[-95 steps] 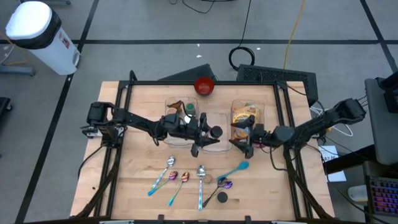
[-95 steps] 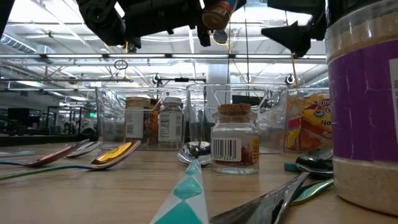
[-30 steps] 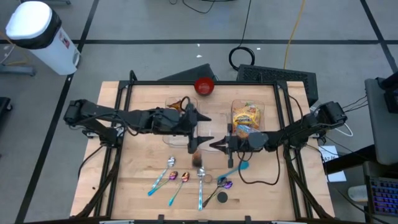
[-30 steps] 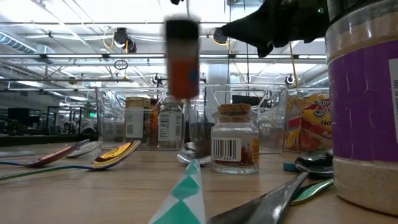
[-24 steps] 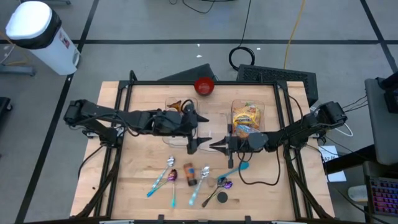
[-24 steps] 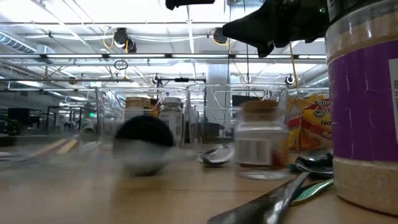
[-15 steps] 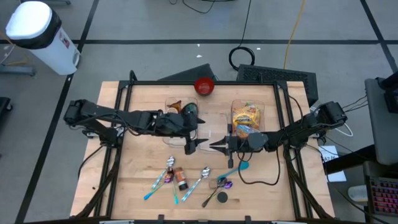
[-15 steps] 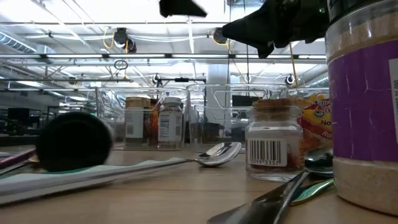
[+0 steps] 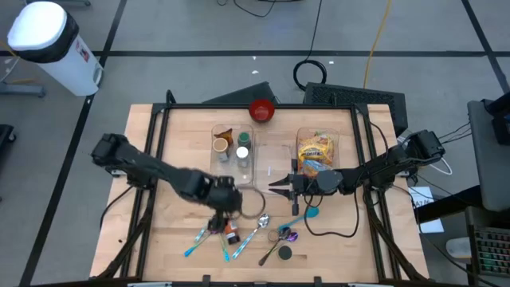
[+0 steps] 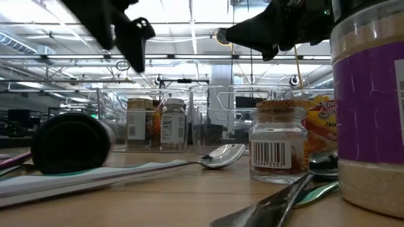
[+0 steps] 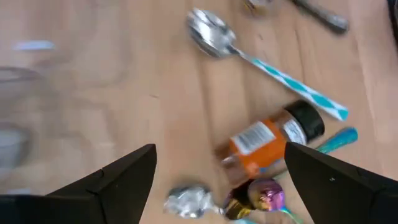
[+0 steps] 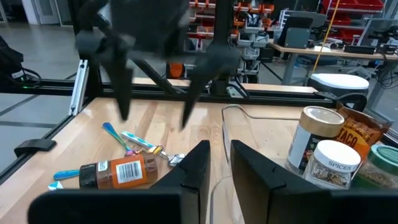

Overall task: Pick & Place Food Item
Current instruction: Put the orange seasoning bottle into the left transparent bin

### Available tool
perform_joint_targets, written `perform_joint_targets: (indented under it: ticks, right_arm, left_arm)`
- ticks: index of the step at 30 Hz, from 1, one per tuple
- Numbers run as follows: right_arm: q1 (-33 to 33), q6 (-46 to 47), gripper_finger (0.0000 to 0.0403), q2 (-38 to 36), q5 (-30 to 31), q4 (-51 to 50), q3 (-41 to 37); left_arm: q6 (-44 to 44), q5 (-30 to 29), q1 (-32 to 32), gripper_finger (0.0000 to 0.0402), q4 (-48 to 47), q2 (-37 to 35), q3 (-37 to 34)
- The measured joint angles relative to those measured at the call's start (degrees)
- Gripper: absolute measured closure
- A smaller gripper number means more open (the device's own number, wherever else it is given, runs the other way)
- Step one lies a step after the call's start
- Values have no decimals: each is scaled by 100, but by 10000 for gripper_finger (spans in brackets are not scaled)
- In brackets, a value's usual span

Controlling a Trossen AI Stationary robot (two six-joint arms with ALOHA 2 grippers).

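High view: wood table (image 9: 175, 143), gray floor (image 9: 159, 32) w/ tape lines.

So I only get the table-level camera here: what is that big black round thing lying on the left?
Observer: It is the black cap end of an orange-labelled spice bottle, lying on its side among the spoons.
Operator: Is one of the claws holding it?
Observer: No. The left gripper hangs above it, fingers spread wide and holding nothing.
Operator: And the other arm?
Observer: The right gripper waits near the table's middle, pointing toward the left arm.
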Motion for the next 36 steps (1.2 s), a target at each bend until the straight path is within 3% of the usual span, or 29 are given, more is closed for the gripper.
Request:
perform_joint_targets:
  ticks: [9,15,23,28,36]
  right_arm:
    - [0,-6,343,0,0,0,2]
    - [0,-6,343,0,0,0,0]
    - [0,-6,343,0,0,0,0]
    - [0,-6,344,0,0,0,0]
    - [0,-6,344,0,0,-4,0]
  left_arm:
    - [850,-1,-445,39,12,925,-15]
    - [1672,-181,-389,39,183,1415,-15]
    - [2087,-286,-164,52,464,1745,-15]
    - [2174,-360,-59,131,487,1733,-15]
    - [2158,-370,14,326,475,1616,13]
